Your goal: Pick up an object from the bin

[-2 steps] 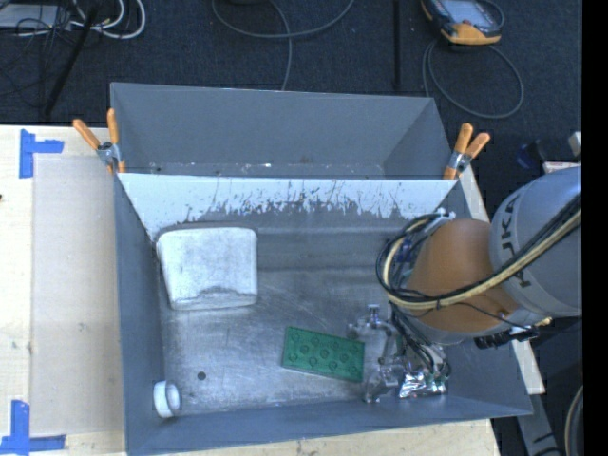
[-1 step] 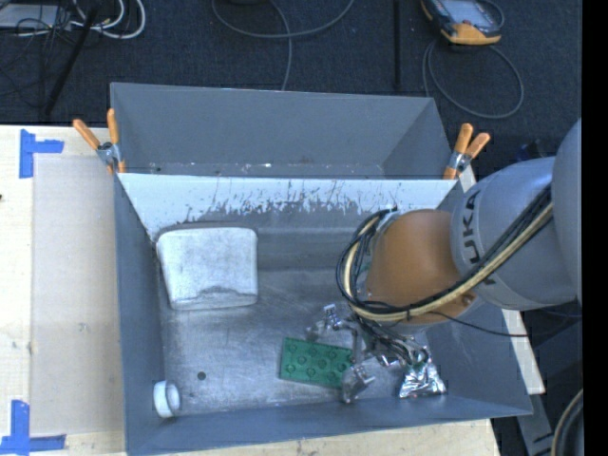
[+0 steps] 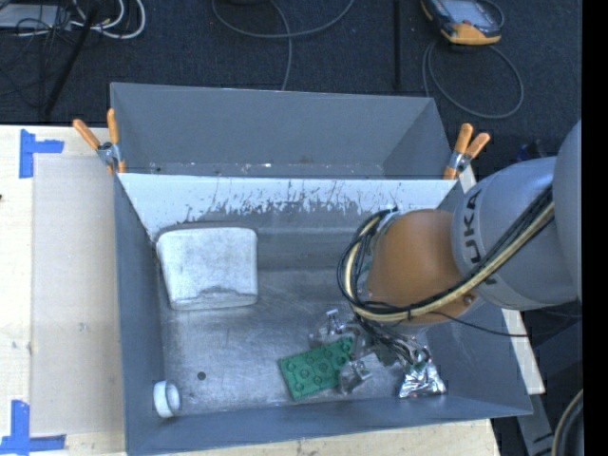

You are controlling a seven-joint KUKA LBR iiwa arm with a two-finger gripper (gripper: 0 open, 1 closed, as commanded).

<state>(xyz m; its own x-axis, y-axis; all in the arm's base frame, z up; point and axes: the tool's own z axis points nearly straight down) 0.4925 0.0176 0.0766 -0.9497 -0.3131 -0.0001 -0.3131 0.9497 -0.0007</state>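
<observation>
Grey metal bin (image 3: 275,145): sloped walls stand all round. Bare floor is left at the left and centre, while most things are crowded toward the near right.
White rectangular foam-like block (image 3: 209,266): laid flat at the far left of the floor, well apart from the gripper.
Green flat studded plastic plate (image 3: 312,370): laid by the near wall, right of centre. It is the thing nearest the gripper and is not yet lifted.
Gripper (image 3: 353,354): set low under the arm's orange cover, at the plate's right edge. Whether it is open or closed cannot be told, and nothing is seen held. The grasp step is judged to be in hand; a firm closing on the plate's edge and a straight lift would be called for next.
Crumpled silver foil scrap (image 3: 421,380): just right of the gripper, near the right wall, so little room is left on that side.
Small white round cap (image 3: 166,397): in the near left corner, out of the way.
</observation>
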